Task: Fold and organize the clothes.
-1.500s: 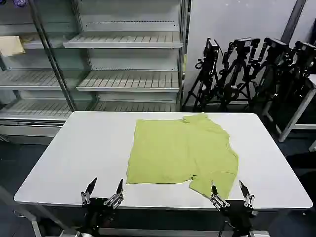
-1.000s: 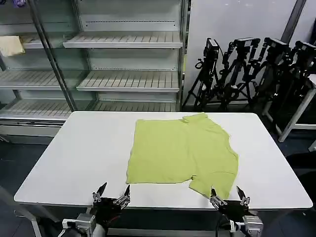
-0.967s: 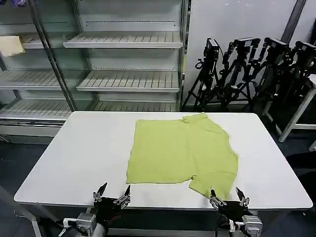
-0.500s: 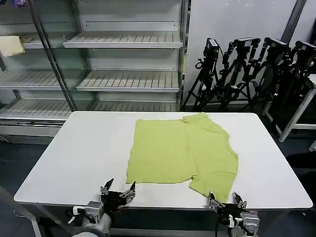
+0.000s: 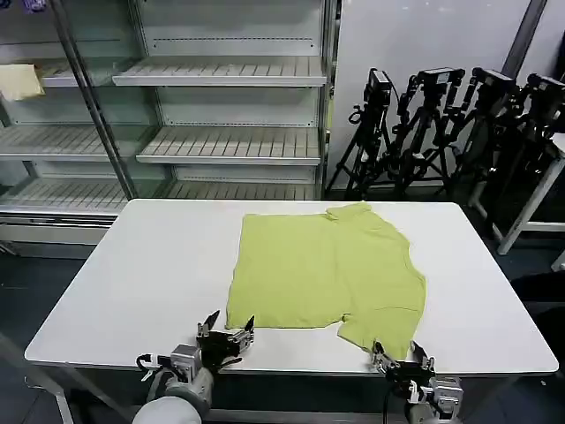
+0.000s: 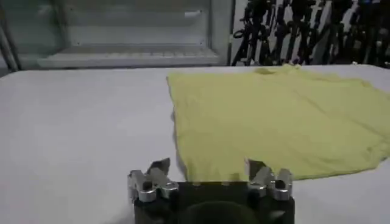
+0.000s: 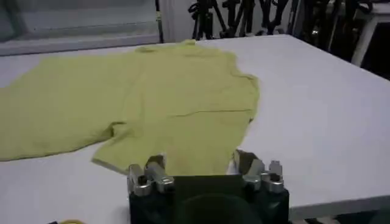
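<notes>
One white counter [image 5: 132,265] carries one lime-green shirt [image 5: 322,274], spread flat right of centre, collar toward the right. Bare surface lies wide on its left, narrower on its right. Two claws sit at the near edge: the left claw [image 5: 227,325] released, just short of the hem's near corner; the right claw [image 5: 398,354] released, by the near sleeve
</notes>
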